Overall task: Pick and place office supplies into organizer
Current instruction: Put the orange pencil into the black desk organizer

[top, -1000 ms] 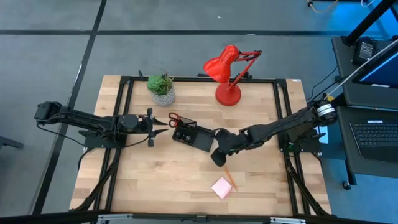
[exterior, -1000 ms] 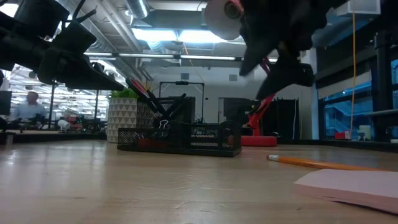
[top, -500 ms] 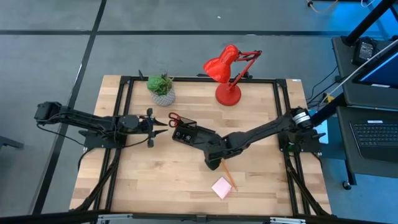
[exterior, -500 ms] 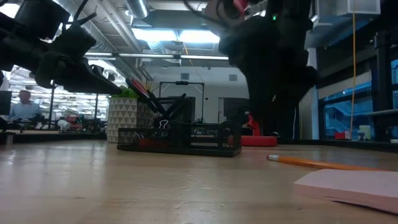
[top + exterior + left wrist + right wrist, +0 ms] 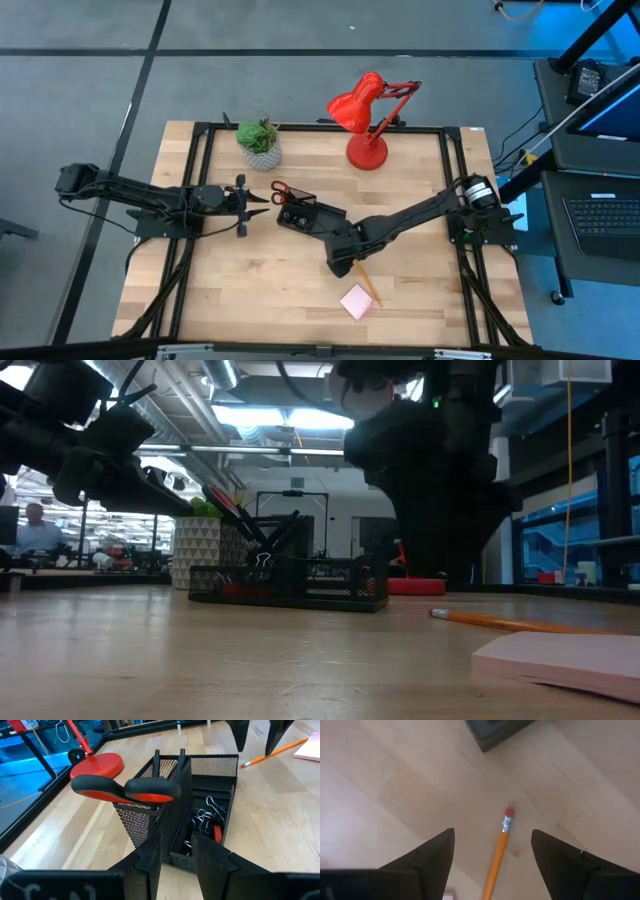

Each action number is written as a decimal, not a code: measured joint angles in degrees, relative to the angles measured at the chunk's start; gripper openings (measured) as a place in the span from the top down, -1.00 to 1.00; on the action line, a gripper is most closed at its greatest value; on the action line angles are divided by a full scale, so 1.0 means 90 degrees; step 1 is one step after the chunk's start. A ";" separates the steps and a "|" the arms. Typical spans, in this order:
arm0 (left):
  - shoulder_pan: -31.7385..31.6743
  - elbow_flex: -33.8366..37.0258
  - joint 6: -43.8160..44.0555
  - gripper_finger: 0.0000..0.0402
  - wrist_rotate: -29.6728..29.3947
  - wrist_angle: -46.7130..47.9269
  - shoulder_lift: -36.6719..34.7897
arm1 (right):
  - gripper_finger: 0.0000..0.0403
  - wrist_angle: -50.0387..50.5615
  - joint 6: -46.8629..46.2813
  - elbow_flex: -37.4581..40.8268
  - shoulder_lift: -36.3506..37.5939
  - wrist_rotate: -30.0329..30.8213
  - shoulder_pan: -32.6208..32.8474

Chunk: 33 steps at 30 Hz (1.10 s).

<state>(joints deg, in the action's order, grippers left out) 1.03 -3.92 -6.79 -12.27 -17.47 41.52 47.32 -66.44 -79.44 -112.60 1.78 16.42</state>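
Right gripper (image 5: 492, 851) hanging over orange pencil (image 5: 498, 854), jaws standing wide apart, straddling eraser end, not touching. Pencil lying flat on table (image 5: 230, 290), just beside organizer (image 5: 310, 220), pink sticky-note pad (image 5: 356, 301) lying farther from organizer. Red-handled scissors (image 5: 125, 790) standing in organizer's taller section, clips (image 5: 202, 815) lying in low compartment. Left gripper (image 5: 176, 851) waiting near organizer, jaws partly apart, holding nothing.
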 joint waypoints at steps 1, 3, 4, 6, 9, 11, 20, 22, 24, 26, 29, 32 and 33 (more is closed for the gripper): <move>0.0000 0.0000 0.0000 0.50 0.0002 0.0002 0.0000 | -0.32 0.0025 -0.0013 0.0000 -0.0047 0.0000 -0.0002; -0.0002 0.0000 0.0000 0.50 0.0000 0.0019 0.0000 | -0.32 -0.0002 -0.0023 0.0002 -0.0134 0.0002 -0.0002; 0.0000 0.0000 0.0000 0.50 0.0000 0.0032 0.0000 | -0.32 -0.0025 -0.0023 0.0002 -0.0158 0.0002 -0.0002; -0.0002 0.0000 0.0000 0.50 0.0000 0.0067 0.0000 | -0.32 -0.0027 -0.0025 0.0002 -0.0212 0.0033 -0.0014; 0.0000 0.0000 0.0000 0.50 0.0000 0.0121 0.0000 | -0.32 -0.0026 -0.0062 0.0005 -0.0247 0.0163 -0.0061; -0.0002 0.0000 0.0000 0.50 0.0000 0.0121 0.0000 | -0.32 -0.0048 -0.0060 0.0005 -0.0242 0.0180 -0.0130; 0.0001 0.0000 0.0000 0.50 0.0000 0.0206 0.0000 | -0.32 -0.0203 0.0076 0.0010 -0.0348 -0.0026 -0.0311; -0.0002 0.0000 0.0000 0.50 0.0000 0.0253 0.0000 | -0.32 -0.0216 0.0077 0.0010 -0.0381 -0.0163 -0.0304; -0.0002 0.0000 0.0000 0.50 0.0000 0.0278 0.0000 | -0.32 -0.0258 0.0047 0.0010 -0.0435 -0.0258 -0.0301; -0.0002 0.0000 0.0000 0.50 -0.0001 0.0309 0.0000 | -0.32 -0.0241 0.0033 0.0009 -0.0456 -0.0332 -0.0299; -0.0002 0.0000 0.0000 0.50 -0.0002 0.0320 0.0000 | -0.32 -0.0237 0.0054 -0.0002 -0.0497 -0.0296 -0.0293; -0.0002 0.0000 0.0000 0.50 0.0000 0.0311 0.0000 | -0.32 -0.0226 0.0107 -0.0009 -0.0538 -0.0258 -0.0289; -0.0002 0.0000 0.0000 0.50 0.0000 0.0309 0.0000 | -0.32 -0.0220 0.0133 -0.0012 -0.0541 -0.0260 -0.0289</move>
<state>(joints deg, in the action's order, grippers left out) 1.02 -3.92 -6.79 -12.27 -14.69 41.52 45.34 -65.24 -79.55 -117.47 -0.56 13.82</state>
